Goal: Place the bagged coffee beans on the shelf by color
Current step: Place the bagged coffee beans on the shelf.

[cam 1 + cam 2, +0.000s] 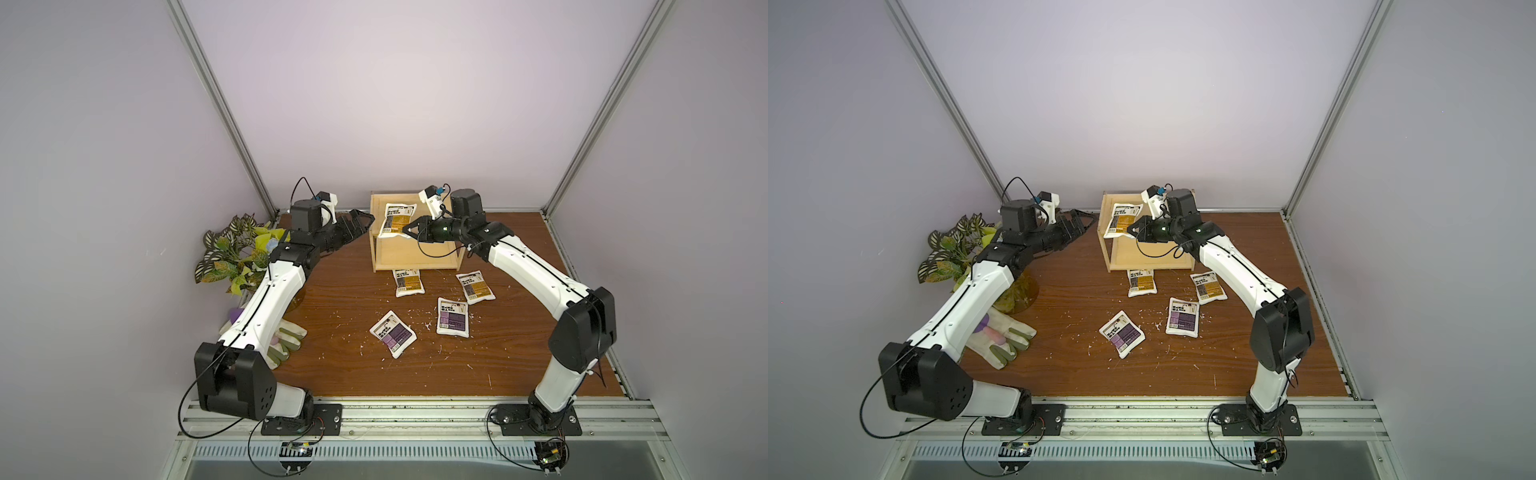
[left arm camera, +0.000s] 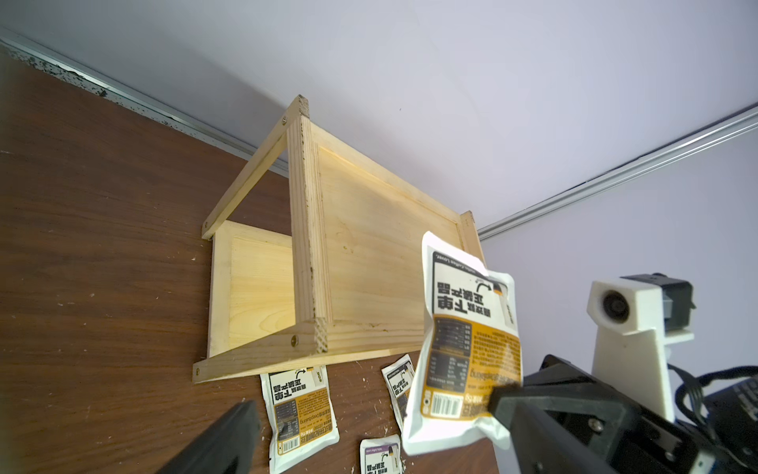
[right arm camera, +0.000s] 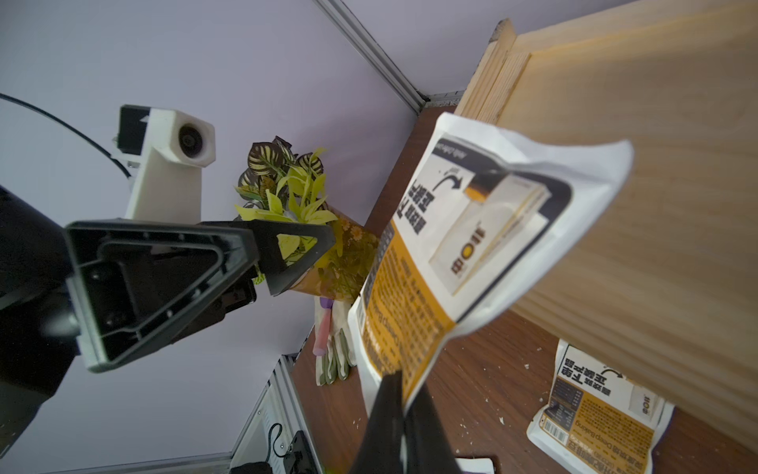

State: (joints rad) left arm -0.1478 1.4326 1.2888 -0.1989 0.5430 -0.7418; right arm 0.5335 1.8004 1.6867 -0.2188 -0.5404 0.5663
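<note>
The worktop (image 1: pixel 332 374) is showing dark brown wood grain flecked with white. The shelf (image 1: pixel 395 253) is glowing pale yellow pine. The black right hand (image 1: pixel 406 230) is standing out against the lifted pouch (image 1: pixel 397 220), white with black print and an orange-brown block. Nearer, two orange-brown pouches (image 1: pixel 408 282) (image 1: pixel 475 286) and two purple pouches (image 1: pixel 392 333) (image 1: pixel 453 323) are showing white edges. At left, the plant (image 1: pixel 232 253) is displaying green-and-cream striped leaves among lime ones, and the glove (image 1: pixel 286 338) is showing cream with olive fingertips.

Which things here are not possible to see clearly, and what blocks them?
Shelf lower board: in both top views, partly covered by the upper board and right arm.
Glove: in both top views, partly under the left arm.
Purple pouch: in the left wrist view, cut off by the picture edge.
</note>
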